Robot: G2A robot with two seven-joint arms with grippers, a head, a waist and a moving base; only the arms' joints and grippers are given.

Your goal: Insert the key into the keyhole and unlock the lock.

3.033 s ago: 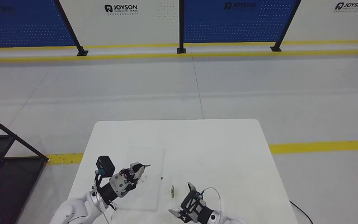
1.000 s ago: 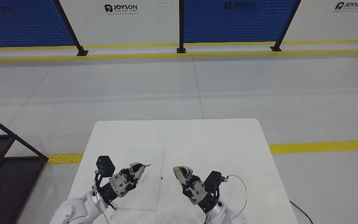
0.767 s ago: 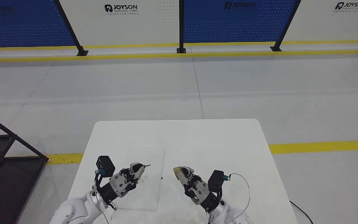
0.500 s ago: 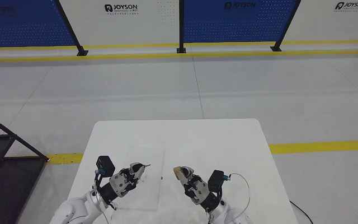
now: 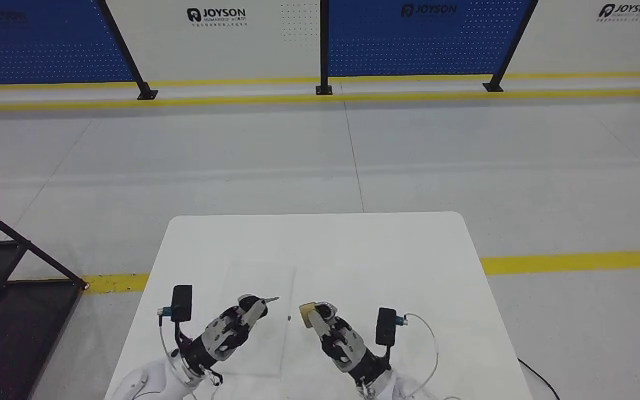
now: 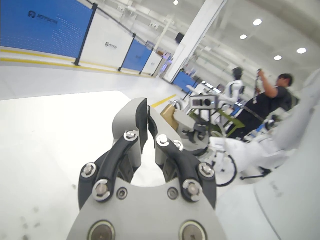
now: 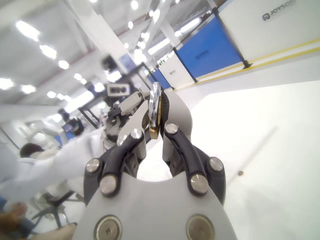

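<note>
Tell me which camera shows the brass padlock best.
Right wrist view: the brass padlock sits close, edge-on, clamped between the right fingers. Left wrist view shows its brass corner past the left fingers; top view, a small brass speck.

Key (image 5: 265,298) and lock (image 7: 155,106) both largely hidden

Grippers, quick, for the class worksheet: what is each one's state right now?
Left gripper: closed on the key.
Right gripper: closed on the lock.

Glossy brass-and-chrome metal lock (image 7: 154,112)
</note>
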